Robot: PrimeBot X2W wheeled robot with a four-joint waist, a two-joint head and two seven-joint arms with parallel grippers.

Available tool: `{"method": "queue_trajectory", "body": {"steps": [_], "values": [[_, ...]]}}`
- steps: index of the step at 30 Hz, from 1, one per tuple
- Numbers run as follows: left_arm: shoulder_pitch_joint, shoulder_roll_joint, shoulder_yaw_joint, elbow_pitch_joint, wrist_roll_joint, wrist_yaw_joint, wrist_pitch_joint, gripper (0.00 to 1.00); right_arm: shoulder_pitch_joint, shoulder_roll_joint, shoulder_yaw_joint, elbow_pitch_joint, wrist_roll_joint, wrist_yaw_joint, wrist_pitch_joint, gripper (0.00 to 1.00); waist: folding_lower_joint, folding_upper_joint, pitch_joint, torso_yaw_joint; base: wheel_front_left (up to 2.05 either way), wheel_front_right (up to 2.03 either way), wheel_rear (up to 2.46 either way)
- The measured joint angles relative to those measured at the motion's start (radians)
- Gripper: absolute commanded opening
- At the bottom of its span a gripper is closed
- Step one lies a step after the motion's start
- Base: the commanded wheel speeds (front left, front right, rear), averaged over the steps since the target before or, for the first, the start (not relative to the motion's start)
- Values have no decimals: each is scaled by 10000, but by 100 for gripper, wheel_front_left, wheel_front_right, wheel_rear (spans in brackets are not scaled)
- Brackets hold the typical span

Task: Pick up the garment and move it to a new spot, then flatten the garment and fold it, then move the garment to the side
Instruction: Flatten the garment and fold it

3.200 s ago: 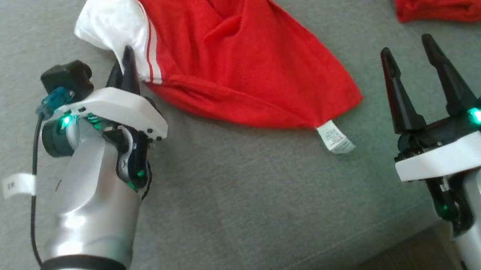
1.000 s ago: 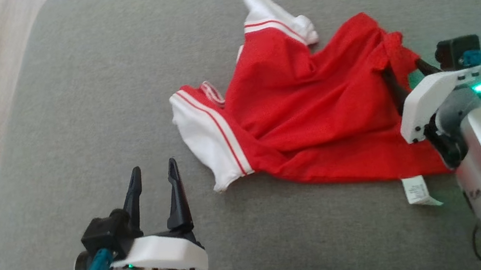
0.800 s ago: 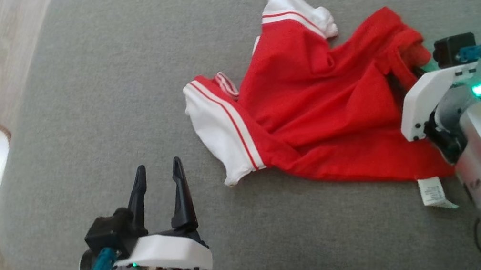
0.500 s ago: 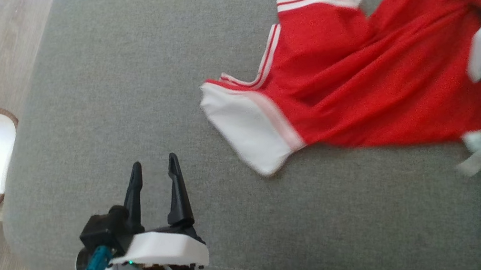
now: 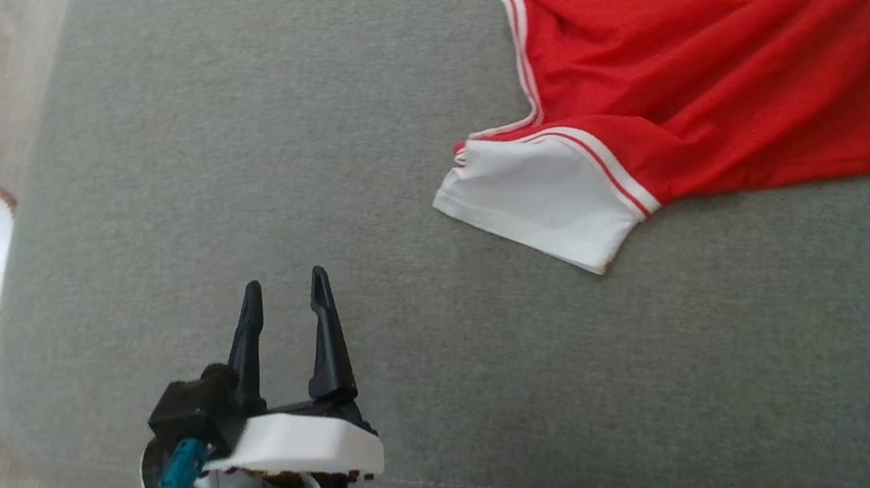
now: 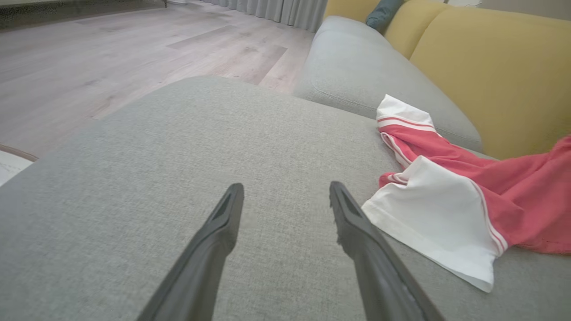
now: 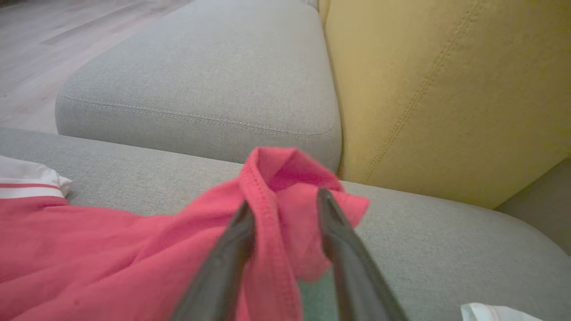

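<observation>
On the cushion (image 5: 209,140), garment (image 5: 720,59) has spread; right claw (image 7: 283,199) half-open astride, left claw (image 5: 284,279) wide.

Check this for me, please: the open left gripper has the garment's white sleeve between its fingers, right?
Not quite: the open left gripper has nothing between its fingers; the garment's white sleeve lies on the cushion apart from it, to its right, as the left wrist view shows.
</observation>
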Motion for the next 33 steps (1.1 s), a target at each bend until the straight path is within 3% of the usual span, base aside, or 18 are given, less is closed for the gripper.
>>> {"method": "queue_trajectory", "body": {"steps": [8, 15, 23, 33], "values": [[-179, -15, 12, 161, 12, -184, -2, 100, -40, 1049, 58, 117, -203, 0, -1296, 100, 1, 0, -141, -778, 0, 0, 0], [-172, 4, -52, 610, -4, -366, -27, 100, 155, 1918, 1089, -347, 861, 0, -2004, 100, 0, 0, -555, -1651, 0, 0, 0], [-134, 4, -33, 727, -107, -441, -27, 100, 2886, 2443, 1632, -2934, 2232, 0, -2188, 100, 0, 0, -1229, -2489, 0, 0, 0], [261, 40, 127, 1083, -188, -738, -27, 100, 6903, 3358, 1007, -7137, 1988, 0, -2217, 100, 0, 0, -2050, -2780, 0, 0, 0]]}}
